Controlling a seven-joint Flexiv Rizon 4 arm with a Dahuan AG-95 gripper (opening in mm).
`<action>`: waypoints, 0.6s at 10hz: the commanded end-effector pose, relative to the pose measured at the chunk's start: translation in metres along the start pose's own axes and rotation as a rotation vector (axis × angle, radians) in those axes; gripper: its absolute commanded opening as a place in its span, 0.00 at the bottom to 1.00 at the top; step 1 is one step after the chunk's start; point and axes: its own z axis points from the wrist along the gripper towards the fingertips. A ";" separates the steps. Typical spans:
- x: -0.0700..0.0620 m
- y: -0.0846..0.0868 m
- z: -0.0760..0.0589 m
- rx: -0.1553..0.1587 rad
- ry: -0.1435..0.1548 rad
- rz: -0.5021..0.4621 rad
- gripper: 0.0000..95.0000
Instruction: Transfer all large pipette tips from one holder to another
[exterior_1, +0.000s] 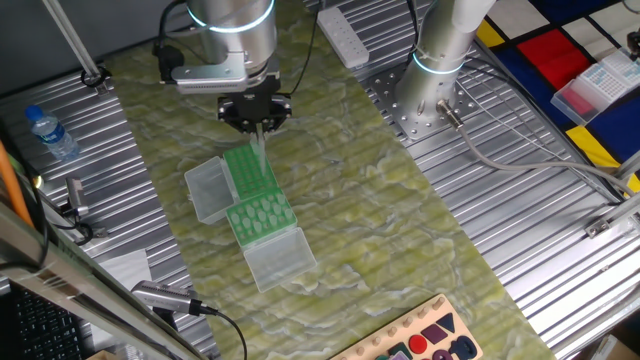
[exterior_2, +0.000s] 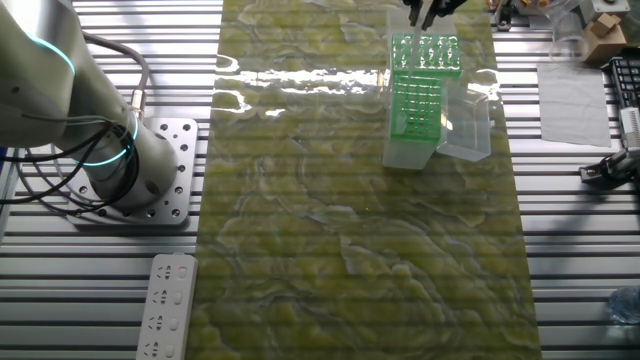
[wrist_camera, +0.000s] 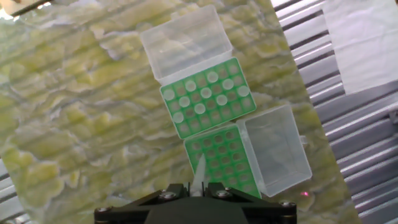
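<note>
Two green plastic racks sit end to end on the yellow-green marbled mat (exterior_1: 400, 230) over the ribbed metal surface (exterior_1: 520, 200), each with its clear boxy lid flipped open. The far rack (wrist_camera: 208, 98) holds large pipette tips (wrist_camera: 212, 77), pale round dots in scattered holes. The end effector (wrist_camera: 198, 186) is clamped on one whitish translucent cone (wrist_camera: 200, 169), above the near rack (wrist_camera: 225, 157).

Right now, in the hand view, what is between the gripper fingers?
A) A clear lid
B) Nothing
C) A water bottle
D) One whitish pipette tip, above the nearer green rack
D: in the hand view the gripper is shut on a single pale pipette tip that points down over the nearer green rack, whose holes look empty.
</note>
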 end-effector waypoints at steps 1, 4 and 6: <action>0.005 -0.002 -0.002 -0.007 0.029 -0.005 0.00; 0.031 -0.015 -0.007 -0.001 0.054 -0.031 0.00; 0.039 -0.018 -0.003 -0.003 0.049 -0.035 0.00</action>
